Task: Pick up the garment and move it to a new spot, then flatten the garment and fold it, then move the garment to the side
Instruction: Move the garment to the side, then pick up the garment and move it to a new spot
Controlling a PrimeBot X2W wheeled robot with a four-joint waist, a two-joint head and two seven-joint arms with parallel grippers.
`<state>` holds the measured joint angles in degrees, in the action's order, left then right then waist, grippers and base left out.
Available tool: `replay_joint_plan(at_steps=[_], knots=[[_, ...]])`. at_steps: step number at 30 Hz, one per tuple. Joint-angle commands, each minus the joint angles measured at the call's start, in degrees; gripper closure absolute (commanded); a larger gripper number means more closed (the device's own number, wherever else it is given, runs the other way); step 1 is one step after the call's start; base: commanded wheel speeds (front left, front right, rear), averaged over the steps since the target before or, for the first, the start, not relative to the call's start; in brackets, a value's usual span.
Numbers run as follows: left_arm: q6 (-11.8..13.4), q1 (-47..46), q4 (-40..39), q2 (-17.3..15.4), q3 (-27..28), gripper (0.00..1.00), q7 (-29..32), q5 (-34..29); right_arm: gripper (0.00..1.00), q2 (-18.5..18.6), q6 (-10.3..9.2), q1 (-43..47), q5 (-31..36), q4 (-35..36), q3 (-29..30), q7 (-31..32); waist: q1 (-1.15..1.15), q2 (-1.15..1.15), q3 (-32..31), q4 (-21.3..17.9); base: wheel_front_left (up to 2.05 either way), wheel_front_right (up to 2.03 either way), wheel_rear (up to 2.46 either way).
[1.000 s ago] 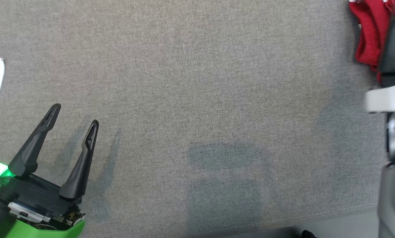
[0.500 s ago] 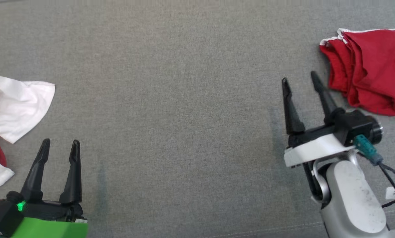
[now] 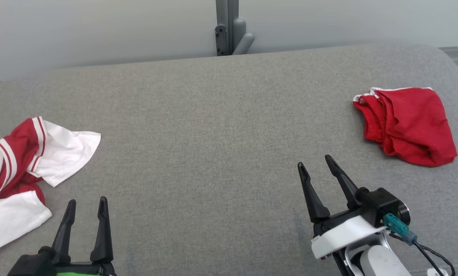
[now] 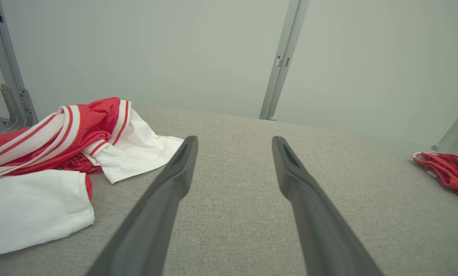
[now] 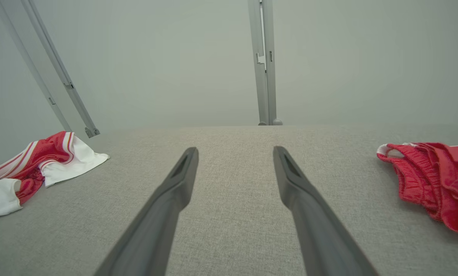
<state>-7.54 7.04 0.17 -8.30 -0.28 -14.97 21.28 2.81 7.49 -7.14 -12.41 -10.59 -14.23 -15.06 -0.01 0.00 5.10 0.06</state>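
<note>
Your left gripper (image 3: 87, 200) and right gripper (image 3: 314, 161) both hover empty, fingers spread wide, over the grey cushion (image 3: 221, 134). The crumpled red-and-white garment (image 3: 30, 153) lies at ten o'clock from the left gripper, and the bunched red shorts (image 3: 409, 126) lie at two o'clock from the right. To lift the garment whole, pinch its raised red middle rather than a loose white flap.

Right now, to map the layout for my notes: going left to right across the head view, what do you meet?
Red-and-white shirt → left gripper → grey post → right gripper → red shorts.
</note>
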Motion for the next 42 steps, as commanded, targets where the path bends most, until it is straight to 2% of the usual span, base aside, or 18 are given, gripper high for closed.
replay_joint_plan(at_steps=[1, 5, 10, 14, 20, 42], knots=[[0.1, 1.1, 0.2, 0.4, 0.3, 0.00, -0.2, -0.5, 0.00, 0.2, -0.01, 1.2, 1.1, 1.1, 0.3, -0.2, 0.01, 0.00, -4.2, 0.3, 0.00, 0.00, 0.00], [0.1, 2.3, 0.5, 2.2, 2.0, 0.00, -0.2, -4.3, 0.00, 0.2, -0.01, 6.3, 3.6, 7.8, 2.1, -0.2, 0.01, 0.00, -5.4, 0.5, 0.00, 0.00, 0.00], [0.1, 3.1, -0.7, 3.7, 4.1, 0.00, -0.2, -9.3, 0.00, 0.2, -0.01, 12.7, 6.3, 12.9, 5.2, -0.2, 0.01, 0.00, -6.4, 0.7, 0.00, 0.00, 0.00], [0.1, 3.7, -1.2, 4.5, 3.6, 0.00, -0.2, -9.4, 0.00, 0.1, -0.01, 16.8, 6.1, 15.4, 5.2, -0.2, 0.01, 0.00, -7.0, 0.6, 0.00, 0.00, 0.00], [0.1, 4.8, -2.8, 4.3, 1.5, 0.00, -0.2, -8.8, 0.00, 0.2, -0.02, 20.1, 6.6, 15.2, 5.7, -0.2, 0.01, 0.00, -7.4, 0.0, 0.00, 0.00, 0.00], [0.1, 6.7, -1.5, 2.4, -0.6, 0.00, -0.2, -10.6, 0.00, 0.2, -0.02, 19.1, 6.5, 16.2, 8.1, -0.2, 0.01, 0.00, -6.8, -0.2, 0.00, 0.00, 0.00]])
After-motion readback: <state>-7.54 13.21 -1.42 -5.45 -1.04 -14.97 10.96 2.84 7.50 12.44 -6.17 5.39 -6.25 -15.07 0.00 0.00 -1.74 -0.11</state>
